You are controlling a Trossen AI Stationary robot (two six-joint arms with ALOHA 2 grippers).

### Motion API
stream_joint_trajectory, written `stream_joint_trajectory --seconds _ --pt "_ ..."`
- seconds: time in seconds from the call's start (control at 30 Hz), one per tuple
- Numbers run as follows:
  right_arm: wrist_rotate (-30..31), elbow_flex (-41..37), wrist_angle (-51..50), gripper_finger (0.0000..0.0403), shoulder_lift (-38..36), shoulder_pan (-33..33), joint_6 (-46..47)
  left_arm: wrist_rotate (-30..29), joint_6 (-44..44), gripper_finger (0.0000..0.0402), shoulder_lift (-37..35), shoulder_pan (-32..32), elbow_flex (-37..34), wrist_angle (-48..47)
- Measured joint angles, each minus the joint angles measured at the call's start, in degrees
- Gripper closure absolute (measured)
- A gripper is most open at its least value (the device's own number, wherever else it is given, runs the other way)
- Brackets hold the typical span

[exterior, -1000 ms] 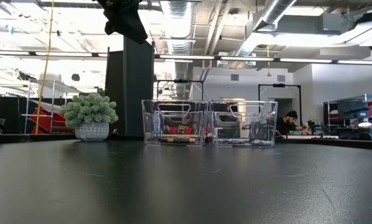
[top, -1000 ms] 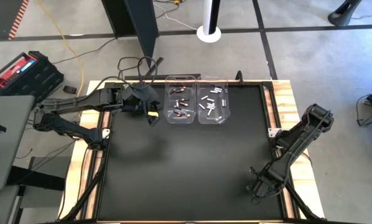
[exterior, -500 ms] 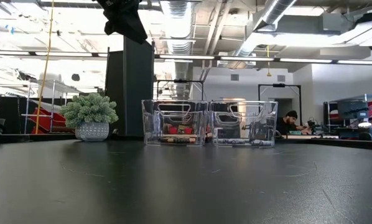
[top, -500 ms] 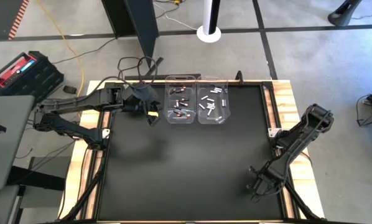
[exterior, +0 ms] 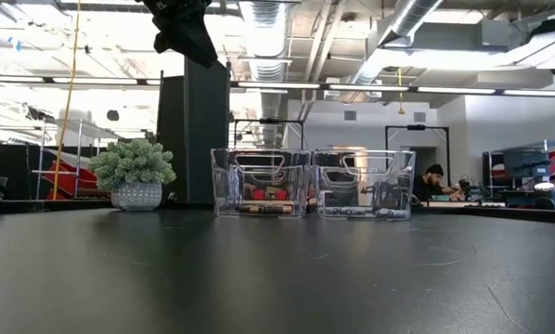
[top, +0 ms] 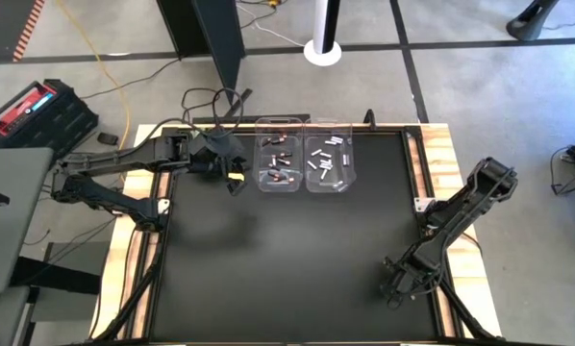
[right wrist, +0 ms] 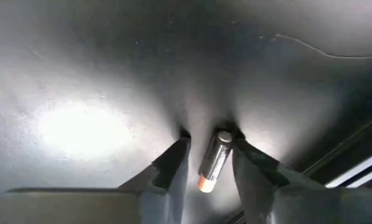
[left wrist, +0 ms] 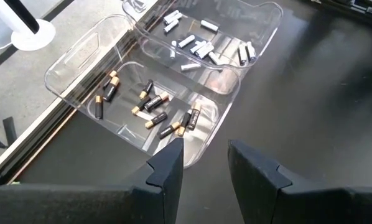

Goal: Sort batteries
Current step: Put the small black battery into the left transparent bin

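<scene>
Batteries (left wrist: 150, 103) mostly lie sorted in the clear bins (left wrist: 80, 93), while one stray, light, rigid, roll-prone cell (right wrist: 213, 160) sits between the right gripper (right wrist: 211, 158) fingers, narrowly parted around its barrel.

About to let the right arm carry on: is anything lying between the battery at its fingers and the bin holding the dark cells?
Nothing visible. The battery lies between the right gripper fingers; bare black mat runs to the dark-cell bin.
</scene>
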Motion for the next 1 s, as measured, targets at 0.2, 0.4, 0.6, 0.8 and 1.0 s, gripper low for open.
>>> stream_joint_trajectory --seconds 0.2,0.4,0.6,0.8,1.0 --pt "0.02 -0.04 0.35 0.0321 0.11 0.02 -1.69 0.00 0.08 0.0281 0.00 0.02 0.01 0.01" --pt "0.01 -0.07 0.22 0.0349 0.15 0.02 -1.68 -0.02 0.20 0.0281 0.00 0.00 0.01 0.02" --pt "0.14 0.13 -0.15 0.0353 0.23 0.02 -1.69 -0.09 0.22 0.0281 0.00 0.00 0.02 0.04" --pt "0.62 1.57 -2.09 0.0354 0.48 -0.72 -3.18 -0.15 0.22 0.0281 0.00 0.01 0.02 0.07" --pt "2.66 4.21 -8.19 0.0354 0.63 -1.58 -3.35 -0.15 0.22 0.0281 0.00 0.01 0.02 0.08"
